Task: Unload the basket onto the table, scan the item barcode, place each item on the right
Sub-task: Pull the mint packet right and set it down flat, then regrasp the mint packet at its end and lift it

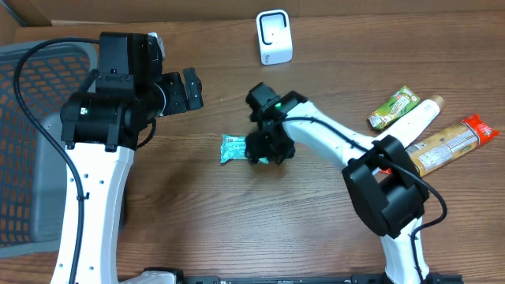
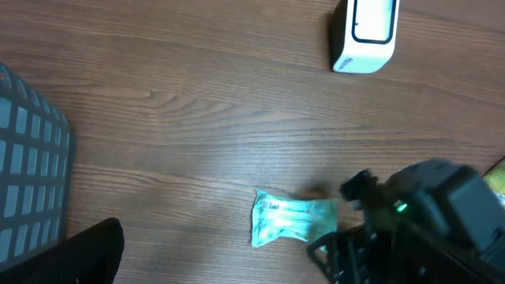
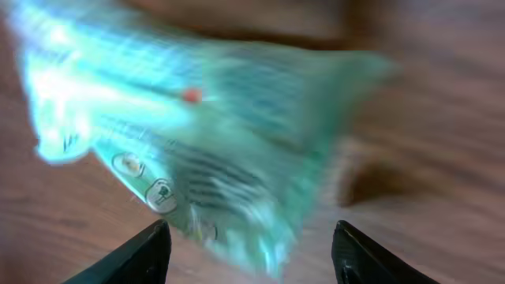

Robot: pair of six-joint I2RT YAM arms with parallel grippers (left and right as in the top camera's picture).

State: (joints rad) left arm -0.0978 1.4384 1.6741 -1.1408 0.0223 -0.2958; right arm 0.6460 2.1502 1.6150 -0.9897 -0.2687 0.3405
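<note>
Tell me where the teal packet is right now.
In the overhead view the teal packet lies flat on the table near its middle, just left of the right gripper, with the white scanner farther back.

No word or number is reading clearly anywhere. The crinkled pale green plastic packet point(image 3: 205, 142), lying near the middle of the desk point(image 1: 197, 213), is showing small round symbols, a band of dark barcode-like stripes and a red dot, all too blurred to make out. The white box-shaped scanner point(image 2: 364, 35) at the desk's far edge is carrying a short grey word on its side, too small to read. The green snack pouch point(image 1: 392, 107) and the orange-and-tan wrapper point(image 1: 446, 144) near the right edge are bearing illegible print.
</note>
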